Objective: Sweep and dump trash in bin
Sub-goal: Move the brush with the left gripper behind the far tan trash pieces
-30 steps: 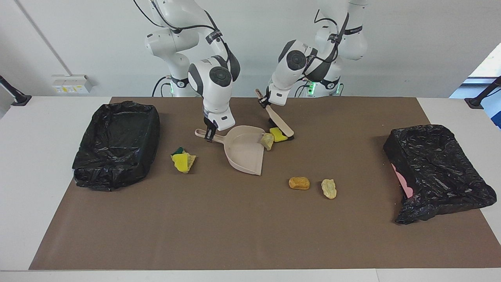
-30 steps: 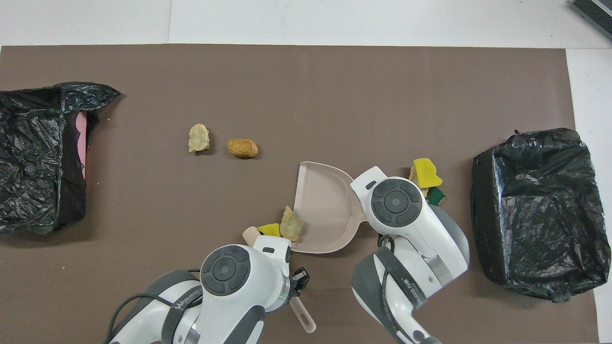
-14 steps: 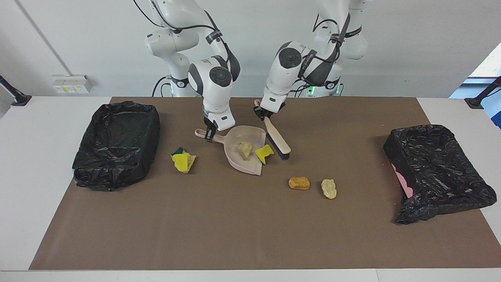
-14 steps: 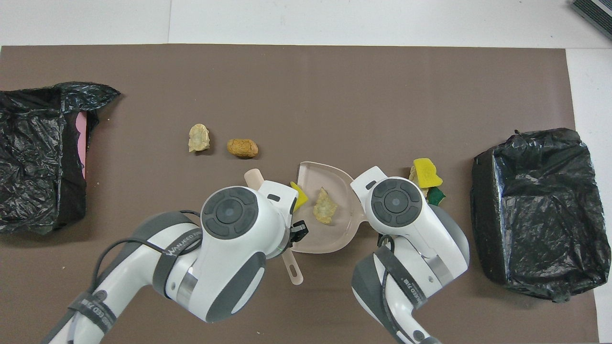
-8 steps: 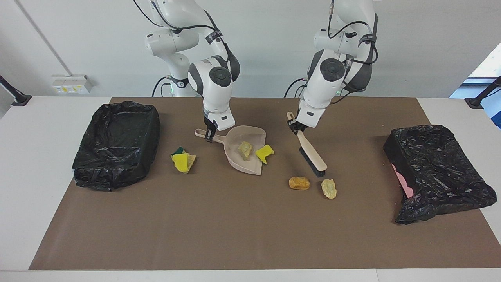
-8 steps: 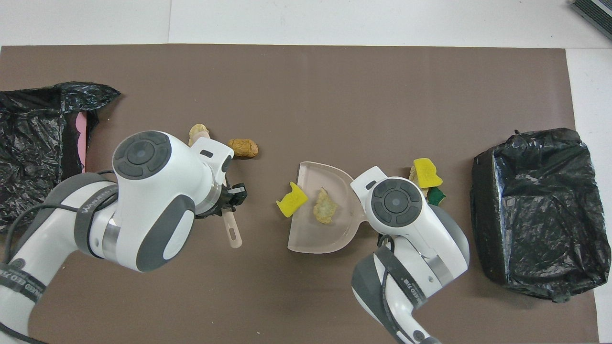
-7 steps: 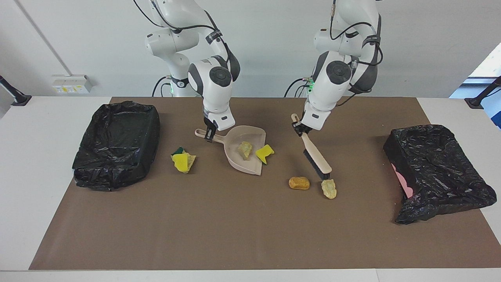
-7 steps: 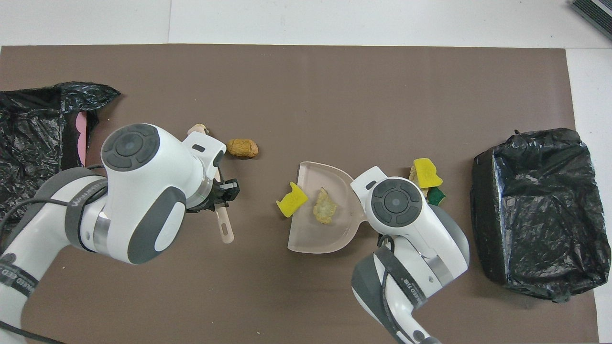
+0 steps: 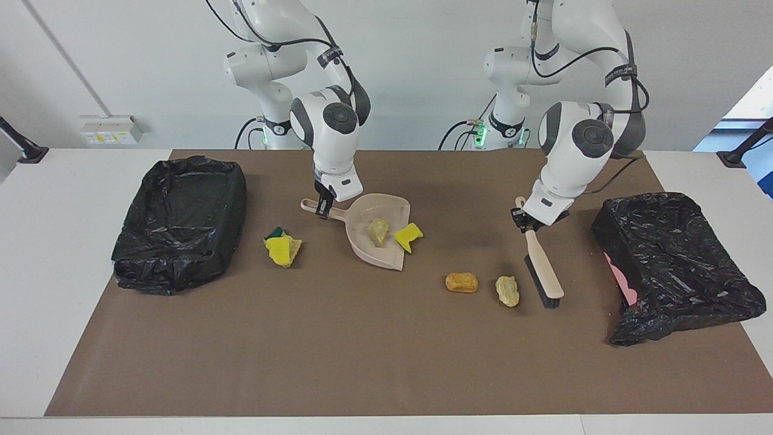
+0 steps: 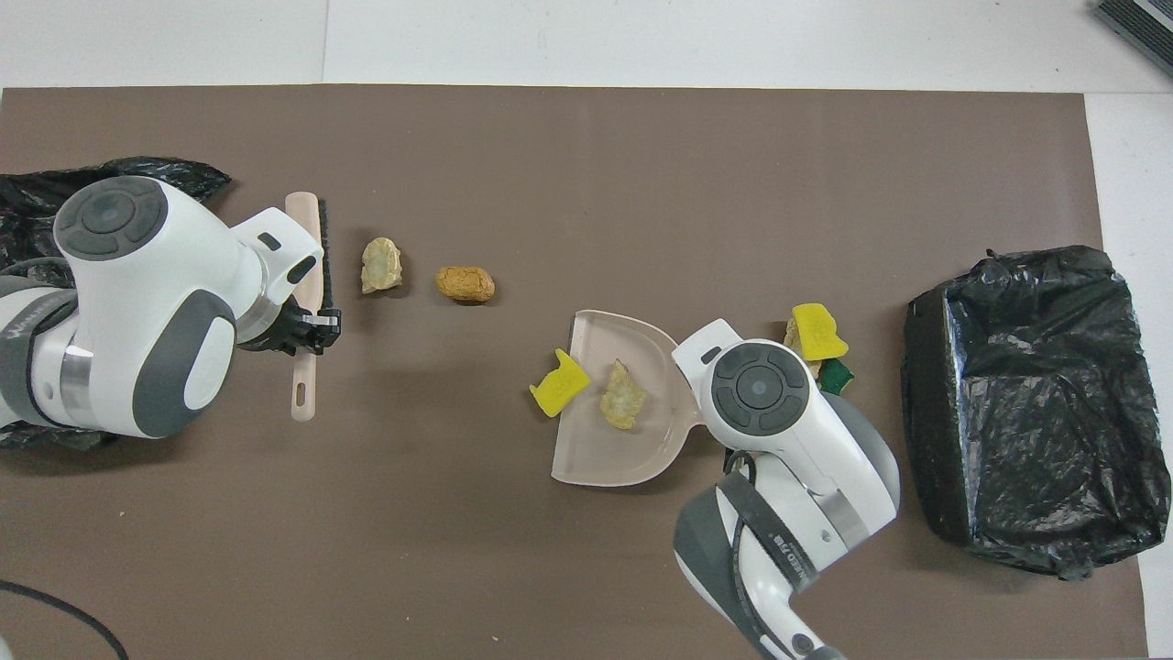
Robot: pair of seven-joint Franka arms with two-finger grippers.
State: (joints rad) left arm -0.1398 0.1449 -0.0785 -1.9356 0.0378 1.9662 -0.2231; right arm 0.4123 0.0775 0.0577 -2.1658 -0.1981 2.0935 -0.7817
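From my station I see the left end effector (image 9: 526, 221) clamped on the handle of the beige hand brush (image 9: 543, 266), which slants down with its dark bristles at or just above the brown mat (image 9: 362, 350) that covers the bench (image 9: 54, 254), just beside the pale tan chunk (image 9: 507, 290) on the side toward the left arm's end. The orange-brown chunk (image 9: 461, 282) lies just beside that tan one, toward the middle of the mat, the two apart from each other. My right end effector (image 9: 324, 207) is closed on the handle of the beige dustpan (image 9: 377, 238), whose pan rests on the mat with its open lip turned toward the left arm's end. Inside the pan sits another pale tan piece (image 9: 378, 231), and a bright yellow piece (image 9: 408, 236) straddles the pan's edge, partly in and partly out. A yellow and green-backed clump (image 9: 281, 247) rests on the mat between the dustpan and the black-lined bin (image 9: 181, 222) at the right arm's end. A second black-lined bin (image 9: 676, 266) stands at the left arm's end, with a strip of pink showing at its side. From overhead, the brush (image 10: 306, 275) lies alongside the tan chunk (image 10: 381, 264), with the orange-brown one (image 10: 465, 284) next in line and the dustpan (image 10: 614, 403) nearer to the robots than both.
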